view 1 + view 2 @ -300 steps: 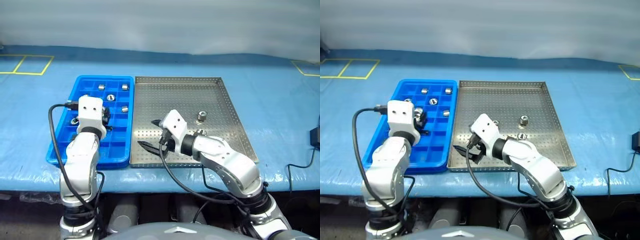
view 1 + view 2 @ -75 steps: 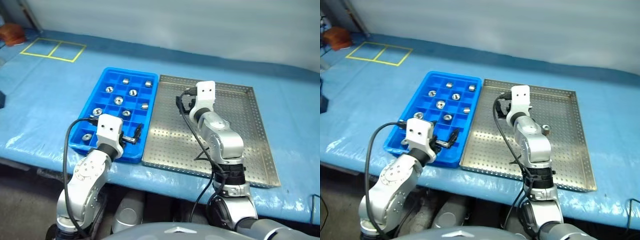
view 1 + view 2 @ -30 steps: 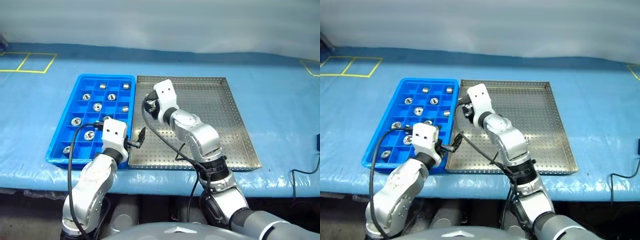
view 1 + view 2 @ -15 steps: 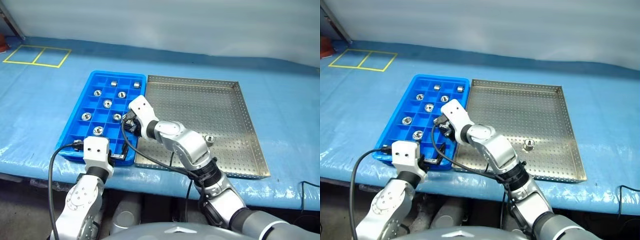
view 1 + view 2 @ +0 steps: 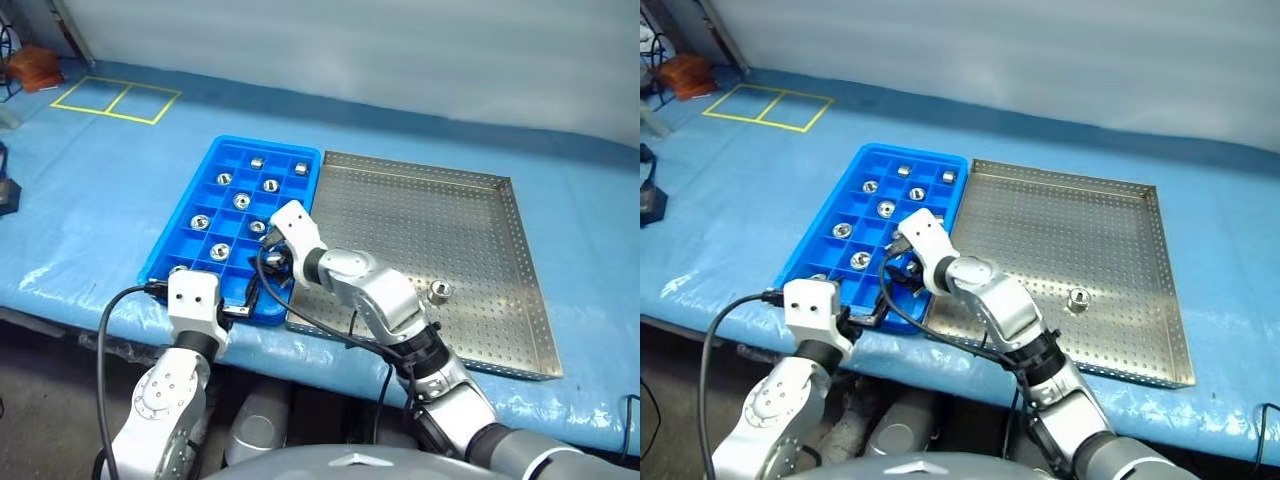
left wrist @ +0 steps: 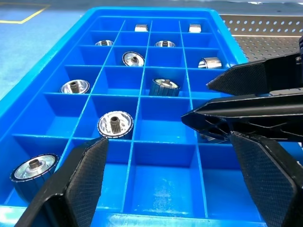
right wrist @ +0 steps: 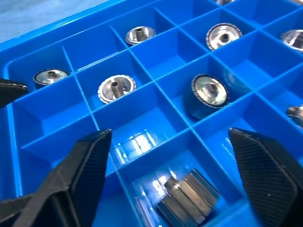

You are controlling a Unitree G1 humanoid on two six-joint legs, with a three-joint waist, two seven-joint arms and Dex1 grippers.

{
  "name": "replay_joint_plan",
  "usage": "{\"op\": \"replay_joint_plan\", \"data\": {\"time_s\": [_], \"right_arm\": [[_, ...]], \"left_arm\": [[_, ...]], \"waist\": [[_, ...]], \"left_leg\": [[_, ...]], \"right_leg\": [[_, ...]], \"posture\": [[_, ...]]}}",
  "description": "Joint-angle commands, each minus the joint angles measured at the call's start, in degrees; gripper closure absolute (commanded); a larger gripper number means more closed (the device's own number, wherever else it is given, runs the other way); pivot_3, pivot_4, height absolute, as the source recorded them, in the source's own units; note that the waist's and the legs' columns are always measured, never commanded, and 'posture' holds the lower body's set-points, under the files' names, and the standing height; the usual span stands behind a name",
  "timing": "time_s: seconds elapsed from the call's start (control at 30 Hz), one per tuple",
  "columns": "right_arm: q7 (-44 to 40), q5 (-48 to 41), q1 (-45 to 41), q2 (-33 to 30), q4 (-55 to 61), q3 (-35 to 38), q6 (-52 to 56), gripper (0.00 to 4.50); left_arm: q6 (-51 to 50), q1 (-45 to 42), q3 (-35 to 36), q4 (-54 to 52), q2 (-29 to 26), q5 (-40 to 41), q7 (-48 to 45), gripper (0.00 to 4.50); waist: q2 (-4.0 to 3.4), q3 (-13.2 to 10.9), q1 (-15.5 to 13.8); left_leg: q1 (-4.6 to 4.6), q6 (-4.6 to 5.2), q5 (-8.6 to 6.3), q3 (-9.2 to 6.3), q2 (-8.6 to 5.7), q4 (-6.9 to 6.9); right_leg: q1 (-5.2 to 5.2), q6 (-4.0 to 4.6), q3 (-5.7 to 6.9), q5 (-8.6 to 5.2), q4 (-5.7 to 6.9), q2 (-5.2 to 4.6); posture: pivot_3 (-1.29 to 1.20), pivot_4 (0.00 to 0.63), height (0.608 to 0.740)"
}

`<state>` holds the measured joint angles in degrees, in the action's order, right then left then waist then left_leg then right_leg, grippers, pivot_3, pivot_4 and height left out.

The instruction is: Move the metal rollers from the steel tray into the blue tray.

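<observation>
right gripper point(image 7: 173, 156) being held spread over blue tray point(image 5: 170, 255) | roller point(image 7: 187, 198) lying beneath | left gripper point(image 6: 170, 163) spread at tray's near edge | one roller point(image 5: 437, 292) on steel tray point(image 5: 500, 330)

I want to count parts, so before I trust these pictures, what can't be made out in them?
- Blue tray, head views: the right gripper and its arm cover the near right compartments.
- Left wrist view: the right gripper's fingers hide the compartments behind them.
- Right wrist view: the roller between the open fingers is partly cut off at the edge.
- Steel tray: one roller, too small for detail.
</observation>
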<state>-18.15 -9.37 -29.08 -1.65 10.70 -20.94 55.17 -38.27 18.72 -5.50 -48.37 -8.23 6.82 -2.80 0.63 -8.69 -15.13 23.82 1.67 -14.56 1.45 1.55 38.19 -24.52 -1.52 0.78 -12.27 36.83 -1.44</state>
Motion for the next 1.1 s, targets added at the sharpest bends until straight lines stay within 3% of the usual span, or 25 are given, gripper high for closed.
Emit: {"op": "replay_joint_plan", "data": {"time_s": [0.03,0.3,0.67,0.83,1.1], "right_arm": [[1.1,-1.1,1.5,-1.4,7.8,4.8,2.5,0.05],[9.1,1.3,7.3,-5.1,18.0,17.3,8.5,0.05],[13.4,2.1,17.8,-5.3,23.2,21.9,10.2,0.05],[12.9,1.6,20.3,-4.5,21.6,21.3,8.0,0.05],[11.9,2.5,22.0,-4.9,14.3,19.4,1.3,0.05]], "left_arm": [[0.2,-2.2,-1.0,-1.1,-0.7,0.9,-1.7,0.00],[-1.4,-9.8,-4.8,3.4,-3.2,3.3,-7.6,0.00],[-2.5,-15.7,-9.6,7.2,-7.0,4.6,-13.7,0.00],[-3.2,-16.3,-9.6,7.8,-6.5,4.7,-13.9,0.00],[-7.1,-16.2,-11.7,6.3,-10.2,7.0,-17.8,0.00]], "waist": [[-0.01,0.0,0.2],[-0.03,0.0,3.1],[-0.06,0.0,12.7],[-0.06,0.0,13.7],[-0.04,0.0,13.7]], "left_leg": [[0.04,0.00,0.00,0.01,0.00,0.01],[0.08,0.01,0.01,-0.06,-0.01,-0.03],[-0.04,0.01,0.02,-0.02,0.03,-0.09],[-0.13,-0.03,0.06,0.03,0.05,-0.08],[-0.16,0.01,0.07,0.22,0.00,-0.04]], "right_leg": [[0.00,0.00,0.00,0.00,0.00,-0.01],[-0.01,-0.09,0.01,0.08,0.03,0.05],[0.02,0.07,-0.11,0.15,0.14,0.10],[0.04,-0.13,-0.22,0.06,0.20,0.14],[0.04,-0.16,-0.44,0.07,0.18,0.10]], "posture": [[0.36,0.150,0.740],[0.22,0.150,0.740],[0.10,0.150,0.740],[0.09,0.150,0.740],[0.12,0.150,0.740]]}}
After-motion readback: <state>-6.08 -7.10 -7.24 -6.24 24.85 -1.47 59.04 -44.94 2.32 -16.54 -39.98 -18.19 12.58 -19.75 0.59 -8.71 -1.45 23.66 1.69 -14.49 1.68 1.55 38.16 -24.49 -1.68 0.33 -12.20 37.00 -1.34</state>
